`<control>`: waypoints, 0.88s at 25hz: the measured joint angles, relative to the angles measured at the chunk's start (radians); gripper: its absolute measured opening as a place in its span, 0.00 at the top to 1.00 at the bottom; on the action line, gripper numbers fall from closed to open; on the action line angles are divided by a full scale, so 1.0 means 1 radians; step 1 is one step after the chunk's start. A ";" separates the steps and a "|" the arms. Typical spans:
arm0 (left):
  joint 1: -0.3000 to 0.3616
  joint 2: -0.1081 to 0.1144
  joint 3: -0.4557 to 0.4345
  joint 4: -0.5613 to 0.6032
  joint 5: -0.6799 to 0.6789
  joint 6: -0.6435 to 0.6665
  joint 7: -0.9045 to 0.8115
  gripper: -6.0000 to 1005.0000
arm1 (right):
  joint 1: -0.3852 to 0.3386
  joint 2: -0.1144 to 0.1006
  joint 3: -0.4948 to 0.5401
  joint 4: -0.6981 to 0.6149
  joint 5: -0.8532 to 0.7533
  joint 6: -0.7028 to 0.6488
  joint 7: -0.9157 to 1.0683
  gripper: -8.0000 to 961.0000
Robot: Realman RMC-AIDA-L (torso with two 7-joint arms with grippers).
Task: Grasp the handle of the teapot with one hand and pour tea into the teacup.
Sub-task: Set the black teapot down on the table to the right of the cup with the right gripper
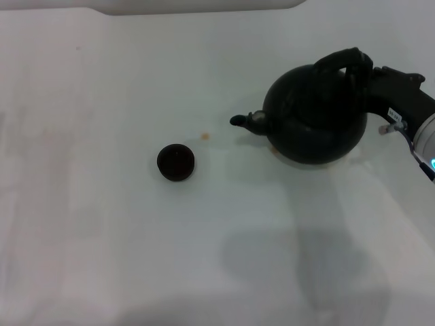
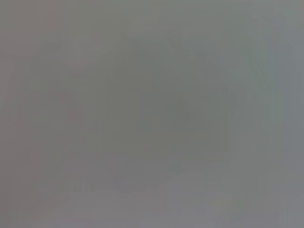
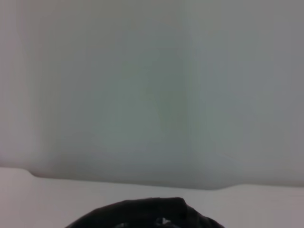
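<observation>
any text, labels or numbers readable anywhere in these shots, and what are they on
None can be read.
A small white sticker on the black right gripper, which is at the thick black arched handle of the large round glossy black teapot: print too small and blurred to read.
The tiny round dark teacup and white table: no markings visible.

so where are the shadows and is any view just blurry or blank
Head view: a soft grey shadow lies on the table below the teapot, and the right gripper is at its handle. Left wrist view: plain grey, nothing readable. Right wrist view: mostly pale haze, only a dark blurred shape at one edge.
</observation>
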 joint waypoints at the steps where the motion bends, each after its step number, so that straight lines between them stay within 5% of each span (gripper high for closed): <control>1: 0.000 0.000 0.000 0.000 0.000 0.000 0.000 0.12 | -0.002 0.001 0.003 0.001 0.003 0.006 0.006 0.84; 22: -0.004 0.001 -0.004 0.002 0.000 0.000 0.000 0.12 | -0.008 -0.003 0.025 0.003 0.011 0.074 0.052 0.83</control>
